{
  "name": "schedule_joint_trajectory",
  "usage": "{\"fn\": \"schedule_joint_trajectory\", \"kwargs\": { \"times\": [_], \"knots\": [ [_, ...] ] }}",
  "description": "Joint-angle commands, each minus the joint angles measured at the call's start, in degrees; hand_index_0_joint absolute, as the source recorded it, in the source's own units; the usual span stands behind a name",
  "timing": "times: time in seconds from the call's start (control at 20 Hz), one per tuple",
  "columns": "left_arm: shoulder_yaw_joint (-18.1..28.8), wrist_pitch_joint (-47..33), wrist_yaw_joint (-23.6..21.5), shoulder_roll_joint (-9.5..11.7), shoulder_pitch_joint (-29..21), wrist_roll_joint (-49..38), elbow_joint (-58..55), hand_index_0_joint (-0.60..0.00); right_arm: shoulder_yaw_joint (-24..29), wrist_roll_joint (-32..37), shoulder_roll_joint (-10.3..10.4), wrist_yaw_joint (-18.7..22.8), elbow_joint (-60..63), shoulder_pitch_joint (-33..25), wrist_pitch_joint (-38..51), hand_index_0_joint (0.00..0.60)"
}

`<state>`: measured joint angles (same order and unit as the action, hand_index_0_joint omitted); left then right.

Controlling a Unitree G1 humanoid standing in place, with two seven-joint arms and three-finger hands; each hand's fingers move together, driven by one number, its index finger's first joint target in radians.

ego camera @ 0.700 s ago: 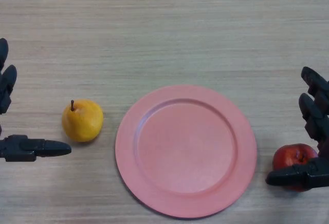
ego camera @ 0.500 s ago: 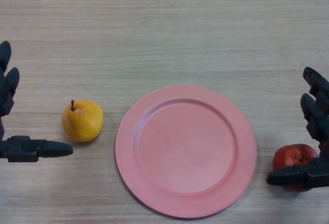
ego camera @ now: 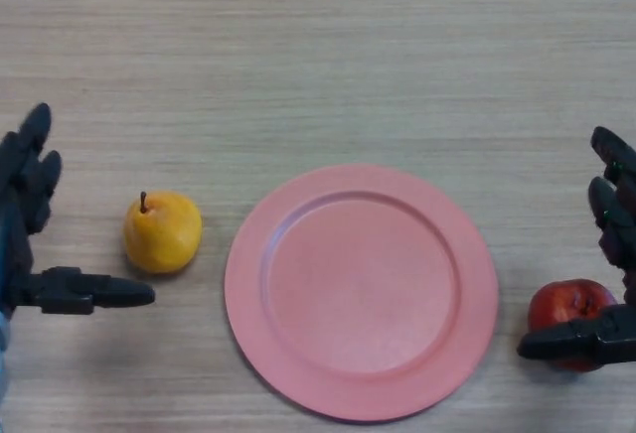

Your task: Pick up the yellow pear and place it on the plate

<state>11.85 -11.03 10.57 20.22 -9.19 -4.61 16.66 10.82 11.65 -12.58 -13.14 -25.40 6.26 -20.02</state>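
We work on a light wooden table (ego camera: 328, 56), which carries every item in the scene. The pink plate (ego camera: 361, 291) lies flat near the centre of the head view, bare of any load, so it is ready to receive the fruit.

Our left hand (ego camera: 30, 244) shows at the left edge with its fingers (ego camera: 35, 170) straight and its thumb (ego camera: 99, 292) extended toward the plate. It is spread wide and holds nothing. We judge that this open span is set to admit the fruit between thumb and fingers.

Our right hand (ego camera: 611, 274) shows at the right edge, likewise spread and empty. Its thumb crosses in front of a red apple (ego camera: 568, 306), but we see no grip closed on it.

The yellow pear (ego camera: 162, 232) rests on the table, stem up, just left of the plate rim and apart from it. It sits near the left thumb without contact. We judge the pick has not yet begun.
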Motion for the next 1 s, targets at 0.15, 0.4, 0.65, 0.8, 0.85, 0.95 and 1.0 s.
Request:
{"fn": "schedule_joint_trajectory", "kwargs": {
  "times": [0.15, 0.4, 0.65, 0.8, 0.85, 0.95, 1.0],
  "knots": [
    [-0.5, -22.2, -5.8, 4.1, -8.3, 5.1, 12.9, 0.000, 5.3, 0.9, -1.7, -0.3, -5.0, -0.5, 7.8, 0.000],
    [-3.8, -31.1, -4.7, 2.5, -16.4, 2.4, 29.3, 0.000, 6.8, -2.7, -1.7, -0.5, -6.0, 1.0, 9.7, 0.000],
    [-5.8, -38.1, -7.4, 0.4, -23.0, 6.0, 42.2, -0.048, 8.5, -4.9, -1.3, -0.6, -7.2, 1.6, 9.6, 0.000],
    [-6.1, -38.1, -7.4, -1.2, -25.2, 5.3, 46.4, 0.000, 9.4, -6.1, -1.0, -1.3, -7.5, 2.2, 9.8, 0.000],
    [-6.2, -38.2, -8.0, -1.3, -25.3, 5.7, 46.7, -0.101, 9.5, -6.1, -1.0, -1.3, -7.5, 2.2, 9.7, 0.000],
    [-6.8, -38.4, -11.1, -1.1, -25.6, 8.1, 47.5, -0.350, 9.6, -6.1, -0.9, -1.5, -7.7, 2.2, 9.4, 0.000],
    [-7.2, -38.5, -13.3, -1.0, -25.8, 10.1, 48.1, -0.499, 9.7, -6.2, -0.9, -1.7, -7.8, 2.1, 9.2, 0.000]
  ]
}}
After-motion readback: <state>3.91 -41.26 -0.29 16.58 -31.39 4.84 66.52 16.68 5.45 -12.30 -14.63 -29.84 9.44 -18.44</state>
